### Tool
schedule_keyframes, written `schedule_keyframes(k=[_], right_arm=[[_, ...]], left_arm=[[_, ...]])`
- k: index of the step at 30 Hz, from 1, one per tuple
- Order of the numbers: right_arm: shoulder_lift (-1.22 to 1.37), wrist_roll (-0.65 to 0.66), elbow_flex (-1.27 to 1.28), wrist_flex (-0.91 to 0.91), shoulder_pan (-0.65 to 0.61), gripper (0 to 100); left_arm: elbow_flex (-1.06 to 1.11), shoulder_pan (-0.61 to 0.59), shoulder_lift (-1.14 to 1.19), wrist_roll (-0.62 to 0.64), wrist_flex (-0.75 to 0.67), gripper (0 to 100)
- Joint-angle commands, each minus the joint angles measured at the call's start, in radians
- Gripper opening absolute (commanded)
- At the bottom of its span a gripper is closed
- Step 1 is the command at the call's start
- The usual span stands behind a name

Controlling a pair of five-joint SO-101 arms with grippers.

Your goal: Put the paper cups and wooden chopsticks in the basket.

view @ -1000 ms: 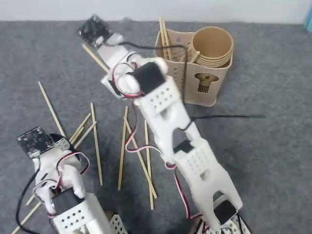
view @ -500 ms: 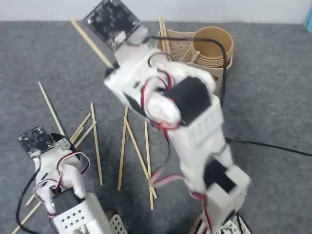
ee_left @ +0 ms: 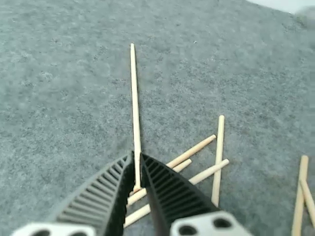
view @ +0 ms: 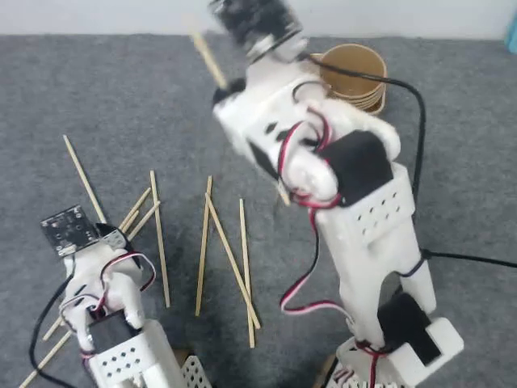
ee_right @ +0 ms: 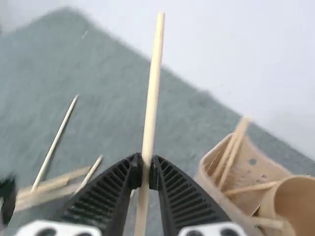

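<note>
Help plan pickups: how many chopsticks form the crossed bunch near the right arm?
3: a steep chopstick toward the left arm, a slanted chopstick meeting its upper part, a third chopstick crossing that lower. The right arm may hide more.

Bright, diffuse light spreads evenly over the grey carpet (view: pixel 97 97); the scattered chopsticks (view: pixel 159 234) throw only faint, narrow shadows beside them.

- We've got one wooden chopstick (ee_right: pixel 151 83) clamped in the right gripper (ee_right: pixel 144 169), held in the air, tip slanting to the top centre of the high view.
- Paper cups (view: pixel 355 73): tan, nested stack, upright in the basket (ee_right: pixel 251 169), upper right.
- Basket chopsticks (ee_right: pixel 231 150): a few, leaning inside.
- Loose chopsticks (view: pixel 159 238): we count several lying flat, some crossed, lower left to centre.
</note>
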Motion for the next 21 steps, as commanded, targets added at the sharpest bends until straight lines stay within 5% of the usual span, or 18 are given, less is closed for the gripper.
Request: schedule_keyframes(k=[1,12,21], right_arm=[[-0.051,-0.054,0.028,-0.128,0.048,0.7],[-0.051,-0.097,0.348,-0.725,0.166,0.7],[-0.05,-0.094,0.652,-1.271,0.278,0.7]], left_arm=[[-0.071,0.005,0.178,-0.04,-0.066,2],[-0.303,-0.037,0.907,-0.04,-0.393,2],[-0.346,-0.035,0.967,-0.041,-0.397,2]])
